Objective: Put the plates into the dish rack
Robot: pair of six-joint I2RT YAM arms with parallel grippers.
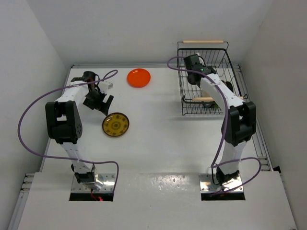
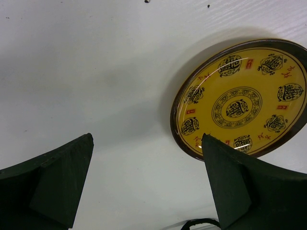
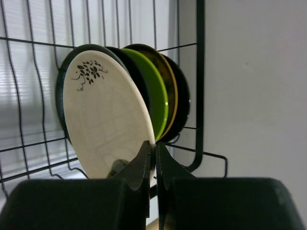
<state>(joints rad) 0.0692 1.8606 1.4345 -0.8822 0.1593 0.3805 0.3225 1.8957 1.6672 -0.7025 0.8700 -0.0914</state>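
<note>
On the white table (image 1: 168, 143), a flat yellow-brown patterned round plate (image 2: 240, 100) lies just beside the left gripper (image 2: 147, 143), jaws wide apart, with an orange-red plate (image 1: 138, 77) farther off and other plates (image 3: 105, 120) upright in the black wire dish rack (image 3: 199, 72) by the right gripper (image 3: 154, 146), jaws together; risk: fingers skidding the flat plate.
</note>
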